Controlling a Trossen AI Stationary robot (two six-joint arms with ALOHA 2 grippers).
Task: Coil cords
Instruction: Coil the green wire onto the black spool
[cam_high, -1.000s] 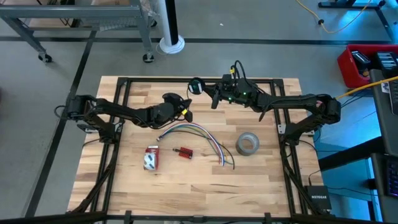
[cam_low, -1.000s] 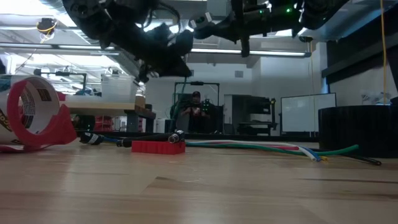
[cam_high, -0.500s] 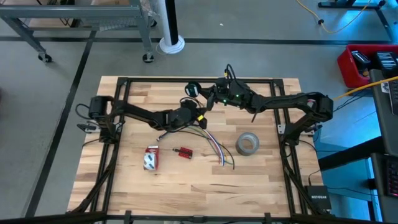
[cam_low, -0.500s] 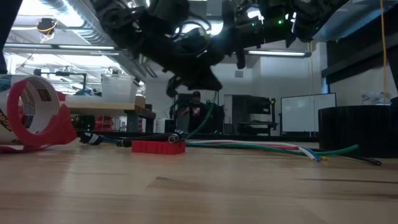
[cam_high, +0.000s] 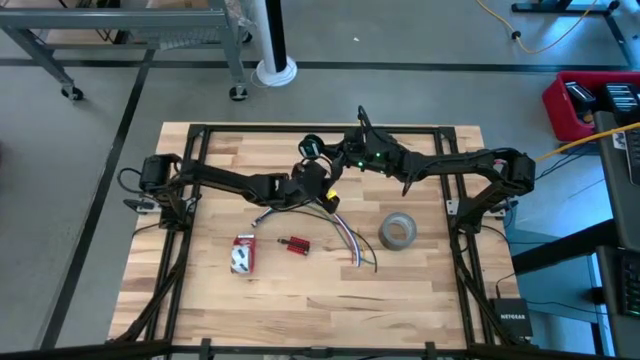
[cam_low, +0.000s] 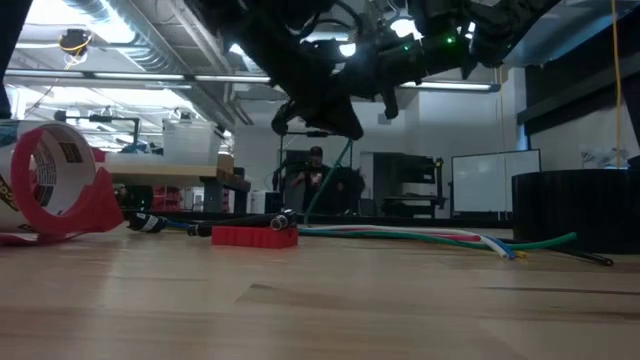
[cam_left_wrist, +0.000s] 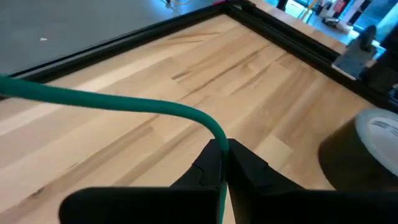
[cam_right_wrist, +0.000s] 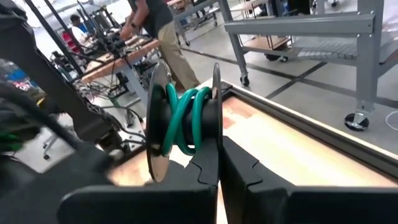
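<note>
Table (cam_high: 300, 300): wooden top in a black frame; I see both arms reaching in over its far half.
Left gripper (cam_high: 325, 195): raised over the table near its middle; in my left wrist view the fingers (cam_left_wrist: 208, 165) are pressed together on the green cord (cam_left_wrist: 124, 106).
Green cord: runs from that pinch away across the wrist view, and in the low view it slants down from the gripper toward the table.
Right gripper (cam_high: 325, 160): raised near the far edge, just beyond the left one; fingers clamped on the rim of a small spool (cam_right_wrist: 183, 121).
Spool: two thin discs with several turns of green cord wound between them.
Loose cords (cam_high: 345, 240): white, red, green and dark strands lying on the table toward the right of centre.
Grey tape roll (cam_high: 398, 232): flat on the table, right side.
Red block (cam_high: 296, 244): near centre.
Red tape dispenser (cam_high: 242, 254): toward the left of centre.
Person (cam_low: 313, 180): far back in the room, low view.
</note>
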